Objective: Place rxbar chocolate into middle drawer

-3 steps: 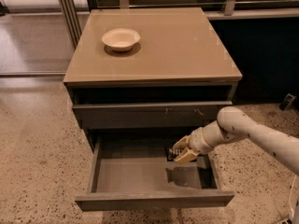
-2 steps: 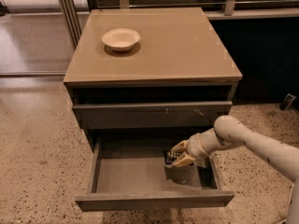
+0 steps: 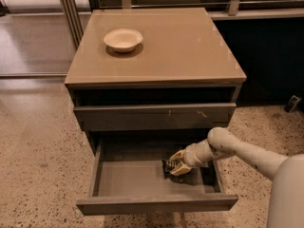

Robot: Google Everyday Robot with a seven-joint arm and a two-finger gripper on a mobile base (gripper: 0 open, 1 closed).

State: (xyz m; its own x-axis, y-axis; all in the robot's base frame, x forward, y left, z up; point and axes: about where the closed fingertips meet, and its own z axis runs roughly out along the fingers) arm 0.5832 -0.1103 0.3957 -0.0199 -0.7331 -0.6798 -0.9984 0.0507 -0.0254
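The middle drawer [image 3: 130,177] is pulled open, a wide shallow grey box with a plain front. My gripper [image 3: 176,166] reaches in from the right, low over the right half of the drawer's floor. It is shut on the rxbar chocolate [image 3: 168,165], a small black wrapper that shows between and just left of the pale fingers. The bar is at or just above the drawer floor; I cannot tell whether it touches.
A white bowl [image 3: 123,39] stands on the tan cabinet top [image 3: 190,46]. Above the open drawer is a shut grey drawer front [image 3: 142,117] with small pale marks. My arm [image 3: 242,153] crosses the drawer's right wall. Speckled floor [image 3: 38,165] surrounds the cabinet.
My gripper has moved down and a little left, deeper into the drawer, still holding the black bar. The drawer and bowl have not moved.
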